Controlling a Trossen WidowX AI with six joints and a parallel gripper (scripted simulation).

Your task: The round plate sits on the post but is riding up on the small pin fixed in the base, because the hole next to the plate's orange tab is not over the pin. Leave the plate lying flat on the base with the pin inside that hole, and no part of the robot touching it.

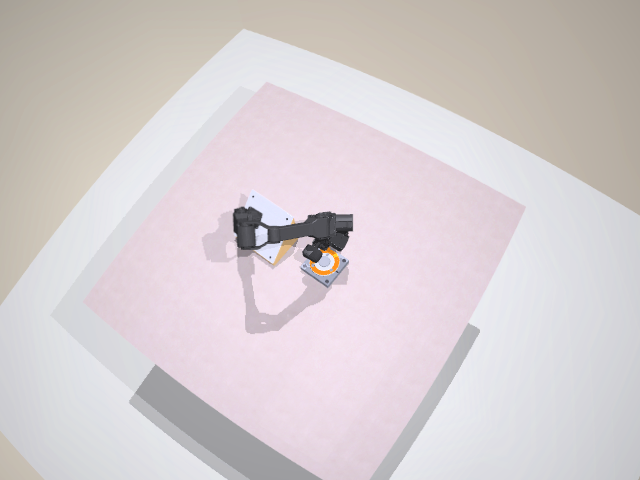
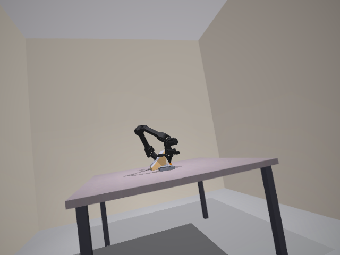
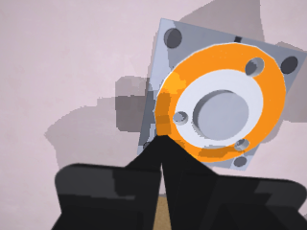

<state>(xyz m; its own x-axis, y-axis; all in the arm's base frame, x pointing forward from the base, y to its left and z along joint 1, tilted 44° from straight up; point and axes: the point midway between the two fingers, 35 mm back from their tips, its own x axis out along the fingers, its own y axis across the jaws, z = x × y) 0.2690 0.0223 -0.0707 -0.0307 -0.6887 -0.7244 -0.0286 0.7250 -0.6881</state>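
Gripper is pointing down w/ both fingers pressed together into a single wedge; nothing is sitting between them. In wrist view the joined tip is meeting the outer rim of the round plate at its lower-left edge, right at a darker orange patch on the rim; actual contact vs. just beside cannot be confirmed from this angle.

Plate is sitting on the grey square base, approx. centred, w/ the base corners and their dark screw holes showing around it. Plate consists of an orange outer ring and a white inner ring around a central grey post. Three small holes are showing in the plate: one on the orange ring at upper right, one on the white ring at left, one at lower right. Which hole holds the pin, if any, cannot be determined; plate flat vs. tilted is also unclear.

In top view the arm is reaching from its mount over the base on the pink table top. In exterior view the gripper is hanging directly above the base.
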